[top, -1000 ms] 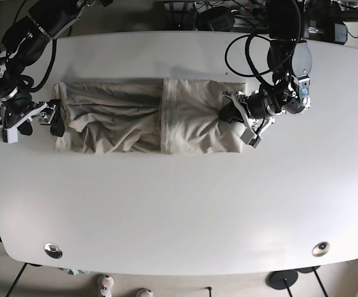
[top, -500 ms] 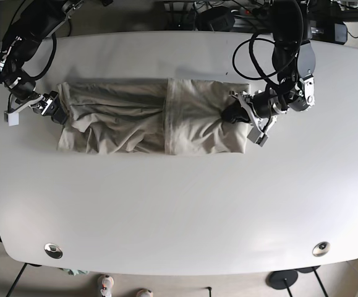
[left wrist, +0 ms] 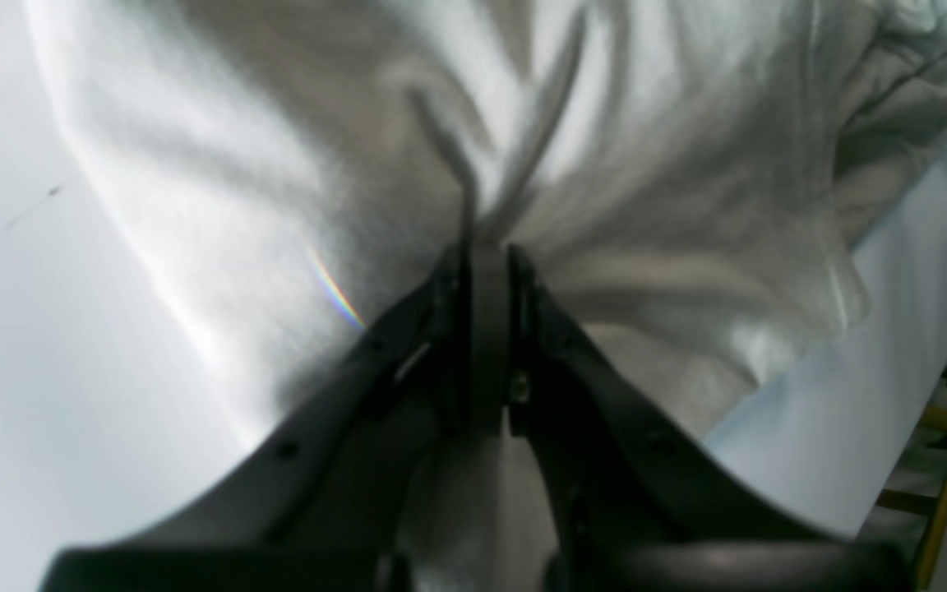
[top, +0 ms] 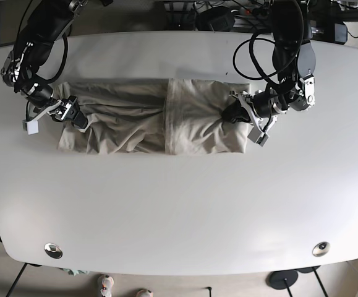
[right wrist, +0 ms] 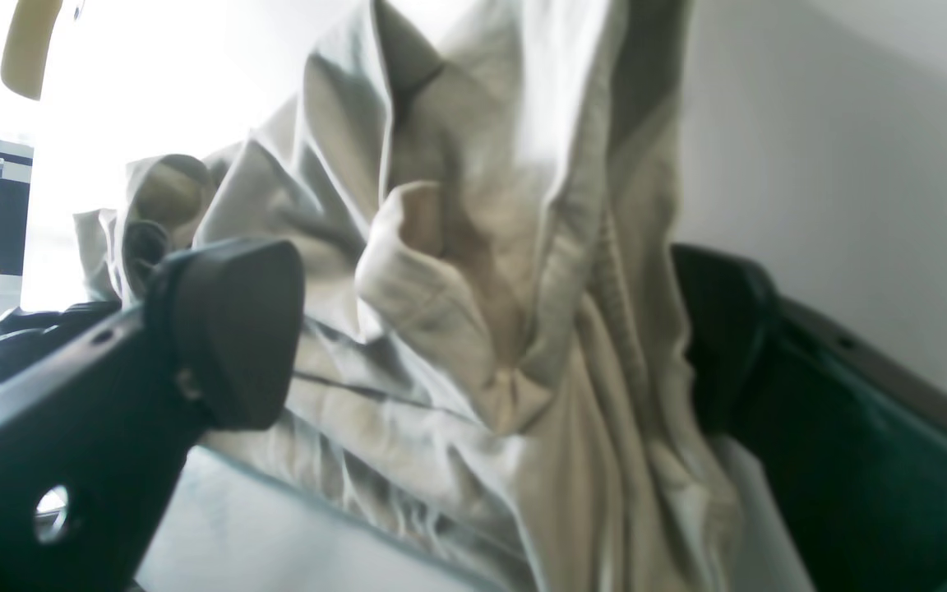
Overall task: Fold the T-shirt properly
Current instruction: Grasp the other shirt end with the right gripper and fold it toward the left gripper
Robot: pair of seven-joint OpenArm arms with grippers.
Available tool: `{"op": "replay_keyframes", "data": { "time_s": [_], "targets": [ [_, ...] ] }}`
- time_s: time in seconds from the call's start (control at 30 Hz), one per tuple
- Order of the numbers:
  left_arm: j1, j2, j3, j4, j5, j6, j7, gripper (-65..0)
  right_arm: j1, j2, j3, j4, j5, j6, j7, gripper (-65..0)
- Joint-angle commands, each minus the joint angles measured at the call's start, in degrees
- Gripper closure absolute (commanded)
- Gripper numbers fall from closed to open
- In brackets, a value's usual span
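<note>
From the base camera, your beige T-shirt (top: pixel 151 117) lies crumpled lengthwise across the far half of the white table (top: pixel 185 210), the left gripper (top: pixel 233 113) at one end of the shirt, the right gripper (top: pixel 72 115) at the other. Your left wrist camera shows the fingers (left wrist: pixel 523 296) pressed together, pinching a bunched ridge of the T-shirt (left wrist: pixel 646 205). Your right wrist camera shows the pads (right wrist: pixel 235 329) spread wide, with gathered folds of the T-shirt (right wrist: pixel 482 329) between them.
</note>
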Motion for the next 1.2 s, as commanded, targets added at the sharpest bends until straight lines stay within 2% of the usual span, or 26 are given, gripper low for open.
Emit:
{"op": "replay_keyframes", "data": {
  "time_s": [0.03,0.07,0.1,0.2,0.23,0.33,0.47,0.67,0.8,0.87,0.97,1.07,1.2],
  "targets": [
    [-0.3,-0.6,0.0,0.4,1.4,0.1,1.0,0.0,1.6,1.0,0.1,0.9,1.0,0.34,0.7,-56.1],
    [-0.3,-0.6,0.1,0.4,1.4,0.1,1.0,0.0,1.9,1.0,0.1,0.9,0.6,0.34,0.7,-45.3],
    [-0.3,-0.6,0.1,0.4,1.4,0.1,1.0,0.0,2.1,1.0,0.1,0.9,-0.8,0.34,0.7,-37.9],
    [-0.3,-0.5,0.1,0.4,1.4,0.1,1.0,0.0,4.0,0.2,0.2,1.1,-8.5,0.34,0.8,-7.0],
    [-0.3,-0.5,0.1,0.4,1.4,0.1,1.0,0.0,4.4,-0.3,0.1,1.5,-10.4,0.34,1.0,-1.4],
    [-0.3,-0.5,0.1,0.4,1.4,0.1,1.0,0.0,4.7,-0.8,0.1,4.3,-14.3,0.34,1.8,-1.9],
    [-0.3,-0.3,0.1,0.4,1.4,0.1,1.0,0.0,3.2,-2.0,0.1,10.8,-14.4,0.34,0.8,-1.9],
    [-0.3,-0.2,0.1,0.3,1.6,0.1,1.1,0.0,1.3,-7.3,0.0,25.9,-14.4,0.34,-4.7,-1.9],
    [-0.3,-0.1,0.2,0.3,1.7,0.1,1.1,0.0,0.1,-9.7,-7.4,34.7,-14.3,0.34,-6.1,-1.9],
    [-0.3,0.7,0.2,0.3,1.8,0.1,1.1,0.0,-0.3,-13.3,-12.2,38.7,-14.4,0.34,-7.1,-1.9],
    [-0.5,0.7,0.2,0.2,1.8,0.1,1.1,0.0,-0.4,-16.0,-17.4,39.3,-14.3,-1.20,-7.3,-1.9],
    [-0.6,1.3,0.2,0.1,1.8,0.1,1.0,0.0,-0.5,-19.2,-24.6,39.4,-14.3,-1.55,-7.0,-1.9],
    [-0.8,1.9,0.2,-4.3,1.8,0.1,0.8,0.0,-0.7,-20.1,-32.8,39.4,-14.3,-1.55,-5.8,-1.9]
  ]
}}
